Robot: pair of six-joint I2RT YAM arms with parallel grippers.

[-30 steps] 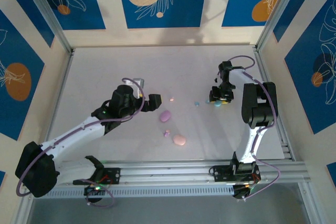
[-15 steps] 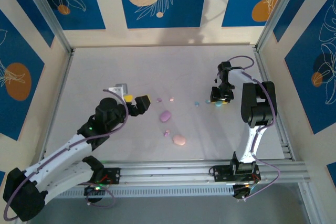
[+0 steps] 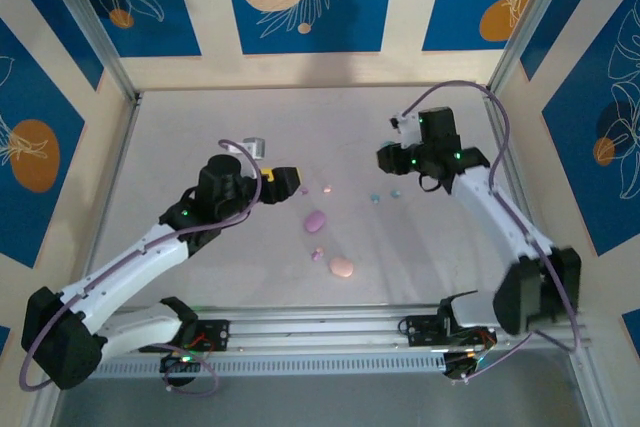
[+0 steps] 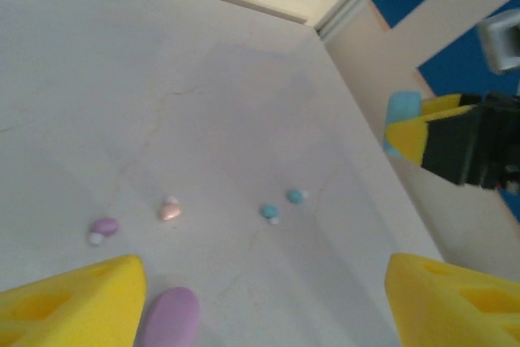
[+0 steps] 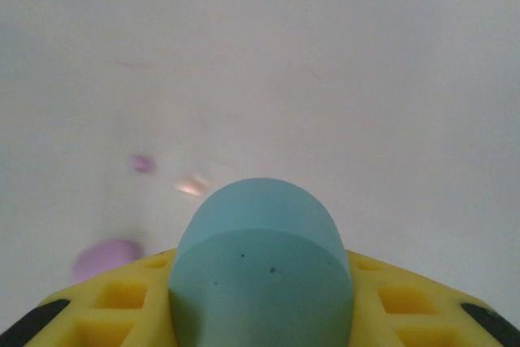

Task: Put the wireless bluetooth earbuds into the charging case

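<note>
My right gripper (image 5: pixel 264 302) is shut on a light blue oval charging case (image 5: pixel 262 270), held off the table between its yellow pads; from the left wrist view that case (image 4: pixel 401 114) shows at the right. On the table lie two blue earbuds (image 4: pixel 269 212) (image 4: pixel 295 196), a pink earbud (image 4: pixel 170 211) and a purple earbud (image 4: pixel 103 227). In the top view they sit in a row: purple earbud (image 3: pixel 304 190), pink earbud (image 3: pixel 327 189), blue earbuds (image 3: pixel 376 197). My left gripper (image 3: pixel 284 185) hovers left of them, open and empty, yellow fingertips (image 4: pixel 73 298) wide apart.
A purple oval case (image 3: pixel 316 220) lies just in front of the earbuds, close to my left finger (image 4: pixel 169 320). A pink oval case (image 3: pixel 341 267) and a small purple piece (image 3: pixel 317 254) lie nearer the front edge. Walls enclose the white table (image 3: pixel 200 127).
My right arm has lifted the blue case off the table at the right and swung it left and up. The left arm pulled back, then came forward again; its jaws narrowed a little.
</note>
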